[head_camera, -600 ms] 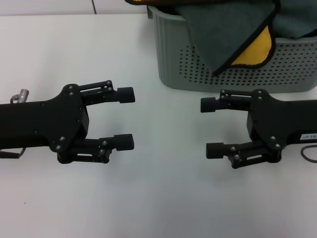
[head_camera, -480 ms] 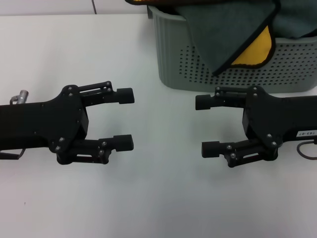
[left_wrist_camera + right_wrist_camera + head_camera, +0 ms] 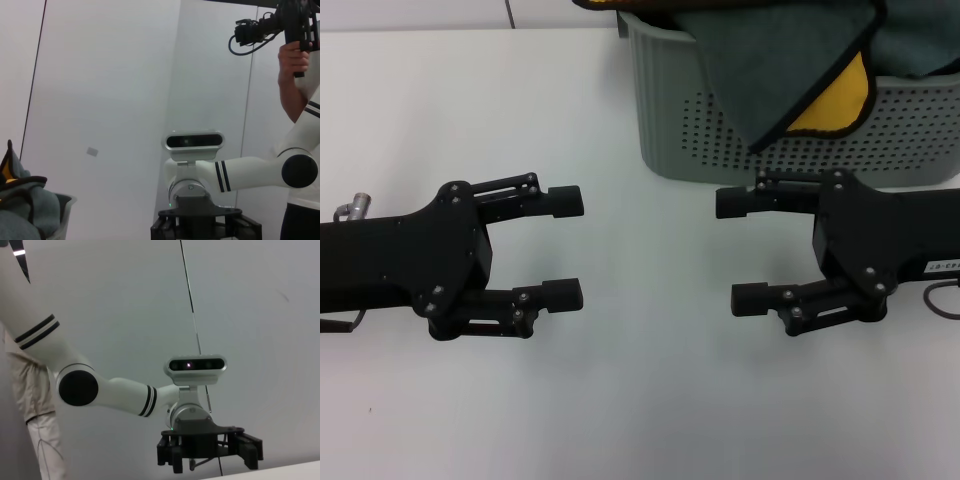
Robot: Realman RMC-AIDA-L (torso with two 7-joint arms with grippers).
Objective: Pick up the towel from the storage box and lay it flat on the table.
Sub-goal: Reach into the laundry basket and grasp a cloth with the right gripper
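Over the table (image 3: 470,110), both open grippers are hovering: left (image 3: 563,247), right (image 3: 740,250) beside the box (image 3: 720,140), where the towel (image 3: 770,60) is draping.

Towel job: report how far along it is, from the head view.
Nothing looks done yet: the towel is in the storage box, one corner draped over the front wall with the yellow reverse showing. In hand: nothing; the left gripper and the right gripper hover open and empty over the table, the right one just in front of the box. Left: grasping, lifting out, laying flat.
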